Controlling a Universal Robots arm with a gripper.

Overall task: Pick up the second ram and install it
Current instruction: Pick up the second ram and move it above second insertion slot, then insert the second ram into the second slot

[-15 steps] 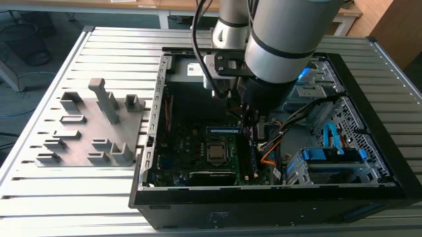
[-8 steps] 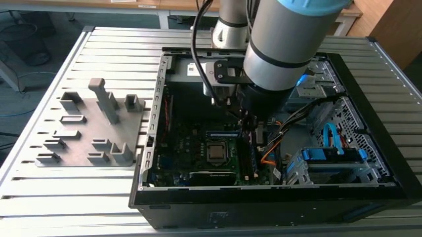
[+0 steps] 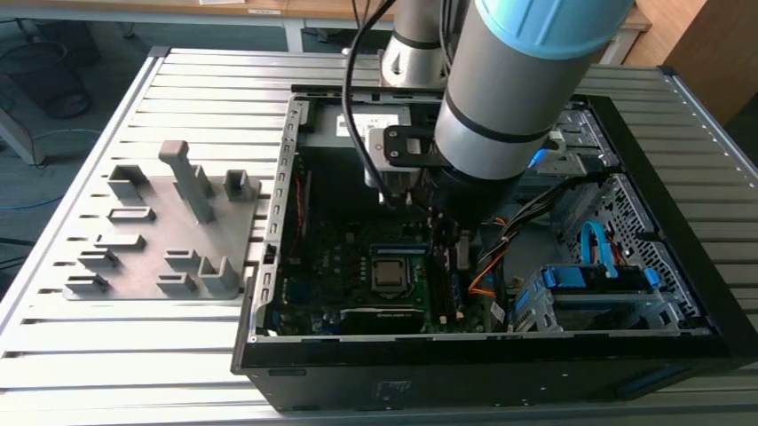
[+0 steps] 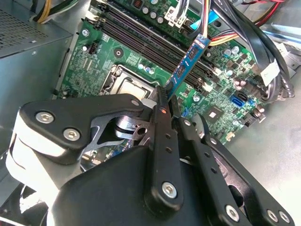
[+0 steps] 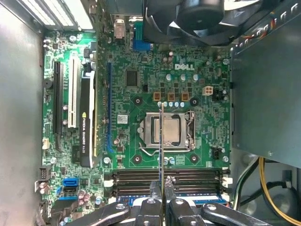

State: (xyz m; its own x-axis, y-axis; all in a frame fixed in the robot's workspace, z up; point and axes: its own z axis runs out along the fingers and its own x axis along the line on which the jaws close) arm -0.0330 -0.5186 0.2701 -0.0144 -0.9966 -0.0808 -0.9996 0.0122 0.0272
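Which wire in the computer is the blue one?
The flat cable looping over the drive cage at the exterior view's right; the bundled wires are orange and black.

The blue-labelled second ram (image 4: 186, 63) sits pinched in the gripper (image 4: 165, 98).

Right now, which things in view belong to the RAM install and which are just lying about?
Job: gripper, the second ram it grips, motherboard memory slots.
Not in play: grey holder block, CPU socket, expansion card, fan.

An open black computer case (image 3: 474, 373) lies on a slatted metal table (image 3: 106, 346). A grey plastic holder (image 3: 166, 226) sits just beside it, on the exterior view's left.
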